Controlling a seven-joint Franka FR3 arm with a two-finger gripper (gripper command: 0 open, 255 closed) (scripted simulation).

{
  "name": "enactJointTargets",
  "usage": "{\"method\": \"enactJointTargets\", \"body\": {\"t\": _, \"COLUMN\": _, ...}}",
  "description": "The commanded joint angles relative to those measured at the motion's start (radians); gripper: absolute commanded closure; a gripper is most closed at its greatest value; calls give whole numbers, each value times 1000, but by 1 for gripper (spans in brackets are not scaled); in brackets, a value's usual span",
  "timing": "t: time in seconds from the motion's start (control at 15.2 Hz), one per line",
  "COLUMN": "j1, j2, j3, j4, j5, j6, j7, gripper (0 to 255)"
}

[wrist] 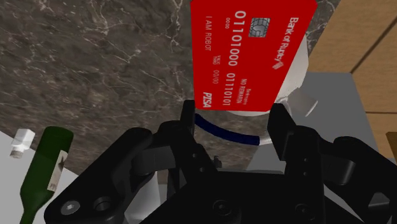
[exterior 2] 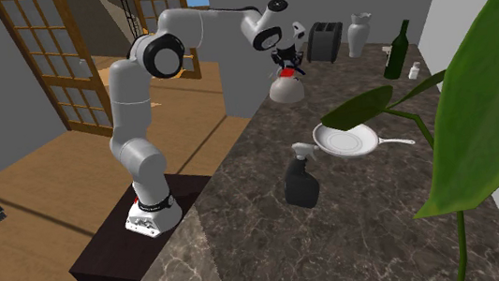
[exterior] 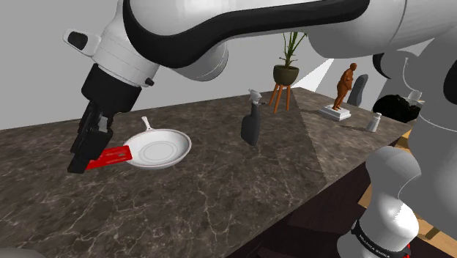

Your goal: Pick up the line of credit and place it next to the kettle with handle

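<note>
Red card (wrist: 251,54) with white lettering — dark brown marbled counter (wrist: 95,63), white veins.

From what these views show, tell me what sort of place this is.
Most likely a home kitchen: a long dark veined countertop carries a toaster, a kettle and a white frying pan, and wood flooring with lattice doors lies beyond it.

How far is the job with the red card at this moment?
Done: the red card is clasped in the gripper, lifted off the counter. In hand: it hangs close by the kettle. Left: lay the card beside the kettle and let go.
</note>
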Motion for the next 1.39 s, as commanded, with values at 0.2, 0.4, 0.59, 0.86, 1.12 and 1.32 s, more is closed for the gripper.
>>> {"method": "enactJointTargets", "body": {"t": 0.2, "j1": 0, "j2": 12, "j3": 7, "j4": -45, "j5": 22, "j6": 54, "j7": -28, "gripper": 255}}
{"method": "enactJointTargets", "body": {"t": 0.4, "j1": -1, "j2": 19, "j3": 11, "j4": -74, "j5": 37, "j6": 87, "j7": -47, "gripper": 255}}
{"method": "enactJointTargets", "body": {"t": 0.59, "j1": -2, "j2": 28, "j3": 17, "j4": -100, "j5": 53, "j6": 119, "j7": -68, "gripper": 255}}
{"method": "enactJointTargets", "body": {"t": 0.86, "j1": -5, "j2": 42, "j3": 25, "j4": -131, "j5": 78, "j6": 161, "j7": -96, "gripper": 255}}
{"method": "enactJointTargets", "body": {"t": 1.12, "j1": -9, "j2": 60, "j3": 34, "j4": -158, "j5": 104, "j6": 201, "j7": -127, "gripper": 255}}
{"method": "enactJointTargets", "body": {"t": 1.32, "j1": -13, "j2": 74, "j3": 43, "j4": -176, "j5": 126, "j6": 230, "j7": -151, "gripper": 255}}
